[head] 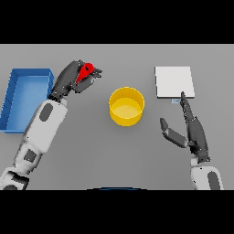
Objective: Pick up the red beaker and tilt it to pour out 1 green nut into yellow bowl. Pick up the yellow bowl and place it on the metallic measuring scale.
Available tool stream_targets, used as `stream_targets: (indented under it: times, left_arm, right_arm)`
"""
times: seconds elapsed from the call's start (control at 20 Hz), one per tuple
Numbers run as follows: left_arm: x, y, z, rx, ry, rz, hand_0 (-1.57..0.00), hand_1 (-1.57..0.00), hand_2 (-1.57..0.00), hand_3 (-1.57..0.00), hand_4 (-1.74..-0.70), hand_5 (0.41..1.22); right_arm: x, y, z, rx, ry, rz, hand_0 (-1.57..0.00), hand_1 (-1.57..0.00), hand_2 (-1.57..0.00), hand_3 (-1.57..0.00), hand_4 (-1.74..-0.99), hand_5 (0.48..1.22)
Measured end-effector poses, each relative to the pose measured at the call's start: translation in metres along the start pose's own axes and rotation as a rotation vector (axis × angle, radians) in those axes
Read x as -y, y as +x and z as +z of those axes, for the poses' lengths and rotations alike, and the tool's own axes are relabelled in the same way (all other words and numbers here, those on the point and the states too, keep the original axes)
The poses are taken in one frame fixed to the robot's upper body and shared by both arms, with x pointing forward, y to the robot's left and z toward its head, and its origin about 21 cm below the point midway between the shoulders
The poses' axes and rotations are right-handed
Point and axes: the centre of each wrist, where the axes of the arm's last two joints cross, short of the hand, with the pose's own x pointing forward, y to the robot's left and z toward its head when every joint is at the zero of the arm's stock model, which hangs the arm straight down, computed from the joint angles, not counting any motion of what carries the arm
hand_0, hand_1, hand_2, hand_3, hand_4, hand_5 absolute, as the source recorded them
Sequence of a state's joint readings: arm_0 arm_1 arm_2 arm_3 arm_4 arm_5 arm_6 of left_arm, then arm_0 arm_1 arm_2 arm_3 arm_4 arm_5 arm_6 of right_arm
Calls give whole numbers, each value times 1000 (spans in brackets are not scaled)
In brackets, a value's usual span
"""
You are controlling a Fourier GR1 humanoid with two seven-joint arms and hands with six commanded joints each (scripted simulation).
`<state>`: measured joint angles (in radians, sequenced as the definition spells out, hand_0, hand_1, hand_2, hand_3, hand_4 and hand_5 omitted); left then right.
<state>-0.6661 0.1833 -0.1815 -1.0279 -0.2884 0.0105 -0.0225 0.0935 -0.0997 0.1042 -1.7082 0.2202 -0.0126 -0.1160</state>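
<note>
The red beaker (85, 71) is held off the table at the upper left, tipped toward the right, with my left hand (73, 78) shut on it. The yellow bowl (126, 105) stands upright mid-table, to the right of and below the beaker; I can make out no nut inside it. The metallic measuring scale (173, 82) is a pale square plate at the upper right. My right hand (194, 130) is open at the lower right, fingers straight and pointing toward the scale's near edge, thumb spread left, apart from the bowl.
A blue bin (11, 98) sits along the left edge, beside my left forearm. Grey tabletop lies between bowl and scale.
</note>
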Motion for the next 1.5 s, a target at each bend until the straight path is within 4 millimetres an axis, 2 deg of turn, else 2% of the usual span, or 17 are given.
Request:
stream_targets:
  times: [0.25,0.3,0.5,0.55,0.7,0.8,0.9,1.1,1.15,1.25,1.4,1.5]
  left_arm:
    - [7,30,-11,21,-135,-305,-1570,-1570,-1570,-1570,-1740,1147]
    - [9,41,-17,13,-153,-377,-1570,-1570,-1570,-1570,-1740,1162]
    - [20,55,-27,36,-250,-675,-1571,-1571,-1571,-1571,-1741,1197]
    - [20,55,-29,31,-274,-739,-1571,-1571,-1571,-1571,-1689,1202]
    - [31,66,-34,45,-369,-946,-1571,-1571,-1571,-1383,-1710,1211]
    - [31,80,-41,72,-418,-1065,-1571,-1571,-1571,-1349,-1717,1215]
    - [31,83,-46,70,-459,-1160,-1571,-1571,-1571,-1295,-1719,1217]
    - [46,97,-52,160,-547,-1308,-1571,-1571,-1571,-1458,-1727,1219]
    - [48,95,-53,173,-568,-1343,-1571,-1571,-1571,-1480,-1729,1220]
    - [47,105,-56,203,-584,-1435,-1571,-1571,-1571,-1513,-1732,1220]
    - [55,109,-58,252,-620,-1566,-1571,-1571,-1571,-1541,-1736,1221]
    - [57,112,-61,285,-626,-1656,-1571,-1571,-1571,-1552,-1738,1221]
  right_arm:
    - [-1,4,-3,-11,12,-15,1,1,1,1,-1182,668]
    - [-2,3,-2,-17,11,-26,1,1,1,1,-1181,669]
    - [-1,3,-1,-17,3,-41,1,1,1,1,-1187,676]
    - [-2,1,3,-14,8,-43,1,1,1,1,-1191,675]
    - [-4,3,1,-24,4,-54,1,1,1,1,-1195,671]
    - [-3,2,-2,-41,-2,-85,1,1,1,1,-1197,659]
    - [-7,1,-1,-45,0,-105,1,1,1,1,-1206,639]
    - [-4,0,-1,-45,-20,-85,1,1,1,1,-1221,610]
    - [-3,0,1,-29,-21,-81,1,1,1,1,-1214,600]
    - [-3,0,-2,-34,-35,-61,1,1,1,1,-1205,584]
    - [-5,0,3,-22,-35,-69,1,1,1,1,-1173,572]
    - [-6,-1,-1,-27,-38,-58,1,1,1,1,-1152,567]
